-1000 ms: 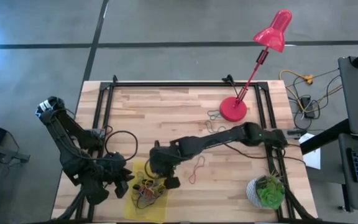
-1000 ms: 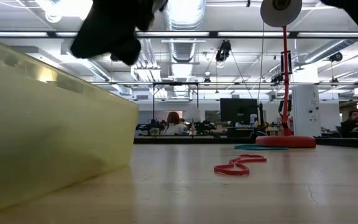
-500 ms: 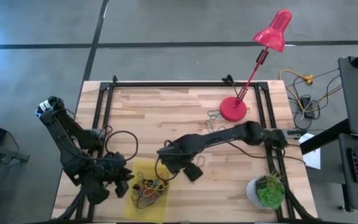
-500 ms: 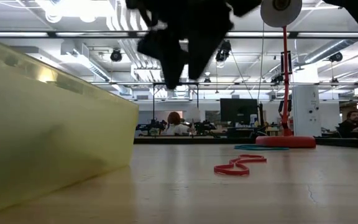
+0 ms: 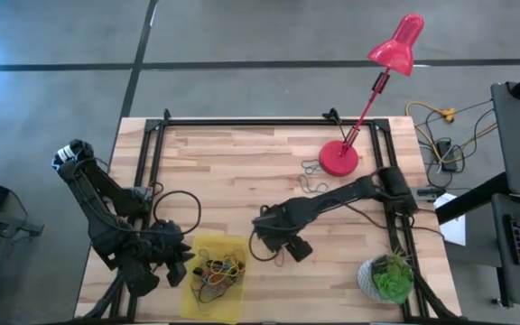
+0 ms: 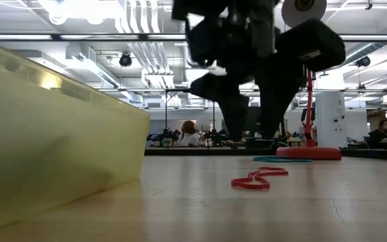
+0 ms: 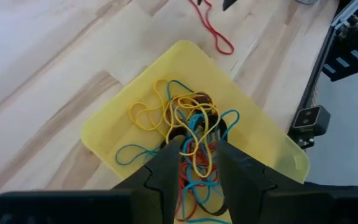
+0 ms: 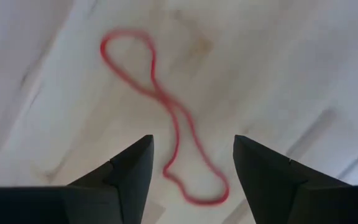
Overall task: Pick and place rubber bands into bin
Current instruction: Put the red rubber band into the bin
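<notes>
The pale wooden surface (image 5: 242,162) carries a red lamp (image 5: 339,159) at its far side, a potted plant (image 5: 388,278) at the near right corner, and the yellow bin (image 5: 194,296) near the front, where a tangle of rubber bands (image 5: 217,271) lies inside. The right gripper (image 5: 278,246) hangs with fingers spread and empty just above a twisted red rubber band (image 8: 166,118) lying loose on the wood right of the bin, while the left gripper (image 7: 197,163) waits over the bin, fingers a little apart and seemingly holding nothing. Beyond the surface, the low view shows an open office with ceiling ducts, monitors and a seated person (image 6: 188,134), too distant to make out further.
</notes>
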You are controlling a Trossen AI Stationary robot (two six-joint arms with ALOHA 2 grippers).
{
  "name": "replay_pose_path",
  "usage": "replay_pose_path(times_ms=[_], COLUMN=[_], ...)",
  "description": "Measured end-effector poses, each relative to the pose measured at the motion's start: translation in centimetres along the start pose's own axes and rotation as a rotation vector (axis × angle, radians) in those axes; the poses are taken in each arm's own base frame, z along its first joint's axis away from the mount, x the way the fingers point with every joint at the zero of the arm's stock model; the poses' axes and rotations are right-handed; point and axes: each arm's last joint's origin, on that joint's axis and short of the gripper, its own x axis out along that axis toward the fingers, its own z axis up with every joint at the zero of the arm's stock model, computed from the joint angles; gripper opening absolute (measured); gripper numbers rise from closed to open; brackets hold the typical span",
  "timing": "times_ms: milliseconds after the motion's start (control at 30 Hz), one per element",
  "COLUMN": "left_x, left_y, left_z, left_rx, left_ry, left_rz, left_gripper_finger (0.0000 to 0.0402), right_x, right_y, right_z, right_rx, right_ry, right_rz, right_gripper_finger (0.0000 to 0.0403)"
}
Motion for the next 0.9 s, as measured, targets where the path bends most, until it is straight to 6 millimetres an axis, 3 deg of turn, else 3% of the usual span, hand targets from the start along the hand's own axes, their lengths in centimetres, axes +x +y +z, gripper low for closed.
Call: replay_pose_path(times_ms=[167, 400, 733, 900], left_x=[0.0, 0.0, -0.7, -2.2], left_y=[0.2, 0.4, 0.9, 2.4], left_z=[0.0, 0.0, 0.9, 2.5], left_rx=[0.016, 0.024, 0.149, 0.210], left_ry=[0.002, 0.002, -0.156, -0.266], left_rz=[0.021, 0.033, 0.040, 0.050], left_gripper_finger=[0.0090, 0.0090, 0.0090, 0.0090], right_x=[0.5, 3.2, 3.9, 4.3], right_y=[0.4, 1.2, 1.4, 1.1], right_z=[-1.3, -3.3, -3.2, -3.6], right_rx=[0.047, 0.102, 0.122, 0.131], right_ry=[-0.121, -0.078, -0.141, -0.160], right_rz=[-0.083, -0.061, -0.102, -0.104], right_gripper_finger=[0.0207, 0.0207, 0.0204, 0.0173])
